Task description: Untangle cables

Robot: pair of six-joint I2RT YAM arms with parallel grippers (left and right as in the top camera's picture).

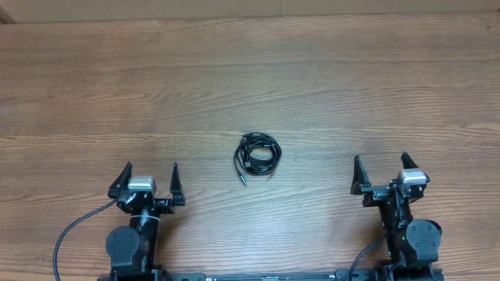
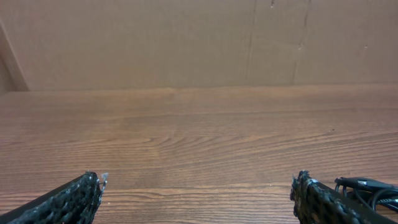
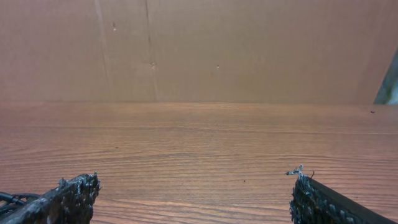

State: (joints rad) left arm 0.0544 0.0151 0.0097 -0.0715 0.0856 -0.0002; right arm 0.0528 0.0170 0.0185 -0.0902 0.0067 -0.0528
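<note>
The cables (image 1: 257, 154) lie as a small black coiled bundle on the wooden table (image 1: 250, 70), roughly midway between the two arms, with one plug end trailing to the lower left. My left gripper (image 1: 150, 173) stands open near the front edge, left of the bundle and apart from it. My right gripper (image 1: 380, 165) is open too, off to the bundle's right. In the left wrist view a bit of the cables (image 2: 373, 190) peeks out past the right finger of my left gripper (image 2: 196, 186). The right wrist view shows my right gripper (image 3: 194, 183) over bare wood, with a sliver of the cables (image 3: 12, 200) at far left.
A brown cardboard wall (image 2: 186, 43) rises behind the table's far edge. Thin black wires (image 1: 74, 226) run from both grippers' wrists down to the front edge.
</note>
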